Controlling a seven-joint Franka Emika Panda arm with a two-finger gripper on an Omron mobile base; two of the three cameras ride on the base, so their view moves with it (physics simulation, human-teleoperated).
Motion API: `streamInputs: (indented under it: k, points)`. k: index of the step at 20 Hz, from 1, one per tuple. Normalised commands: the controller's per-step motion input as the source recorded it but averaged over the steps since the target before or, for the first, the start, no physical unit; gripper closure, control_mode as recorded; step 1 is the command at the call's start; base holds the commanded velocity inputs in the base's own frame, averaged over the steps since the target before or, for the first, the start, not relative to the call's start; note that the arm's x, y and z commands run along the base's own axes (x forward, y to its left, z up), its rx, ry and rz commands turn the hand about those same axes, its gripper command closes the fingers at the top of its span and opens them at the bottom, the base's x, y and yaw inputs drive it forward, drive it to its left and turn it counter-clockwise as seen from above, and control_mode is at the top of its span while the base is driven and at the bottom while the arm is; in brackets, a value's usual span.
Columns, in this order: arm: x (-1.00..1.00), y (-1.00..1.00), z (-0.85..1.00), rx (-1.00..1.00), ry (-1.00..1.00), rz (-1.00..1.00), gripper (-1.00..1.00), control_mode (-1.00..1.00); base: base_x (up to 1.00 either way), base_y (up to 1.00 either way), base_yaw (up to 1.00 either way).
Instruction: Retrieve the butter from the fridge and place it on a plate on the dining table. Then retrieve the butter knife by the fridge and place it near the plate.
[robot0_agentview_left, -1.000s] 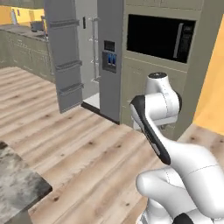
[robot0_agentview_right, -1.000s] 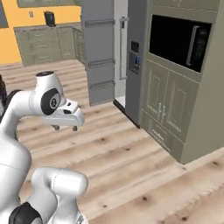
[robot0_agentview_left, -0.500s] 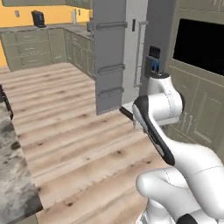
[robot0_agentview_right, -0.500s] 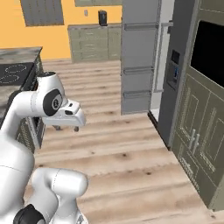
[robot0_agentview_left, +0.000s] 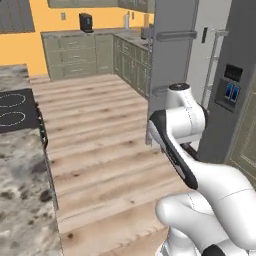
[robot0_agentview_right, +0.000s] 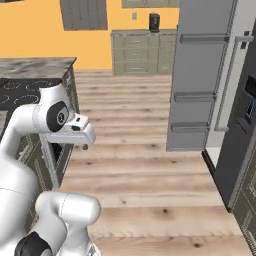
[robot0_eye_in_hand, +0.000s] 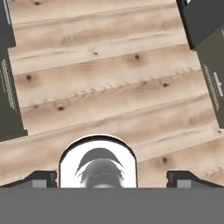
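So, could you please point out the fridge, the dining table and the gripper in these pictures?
fridge (robot0_agentview_right: 200, 75), right base view, on the open door's inner panel.
dining table (robot0_agentview_left: 20, 200), left base view, on bare marbled stone near the cooktop.
gripper (robot0_eye_in_hand: 112, 178), hand view, midway between the two widely parted fingertips.

One fridge (robot0_agentview_right: 210, 85) with three door shelves, one dining table (robot0_agentview_left: 20, 200), one cooktop (robot0_agentview_left: 15, 110)

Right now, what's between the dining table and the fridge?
Bare wooden floor, in both base views: it runs from the dining table with its black cooktop across to the fridge, whose door stands open.
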Motion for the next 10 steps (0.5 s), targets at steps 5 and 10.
streamInputs:
  k: [5, 10]
  points:
    - [0.00, 0.00, 0.00, 0.00, 0.00, 0.00, -1.00, 1.00, 1.00, -0.14, 0.25]
    - [0.00, 0.00, 0.00, 0.00, 0.00, 0.00, -1.00, 1.00, 1.00, -0.18, 0.13]
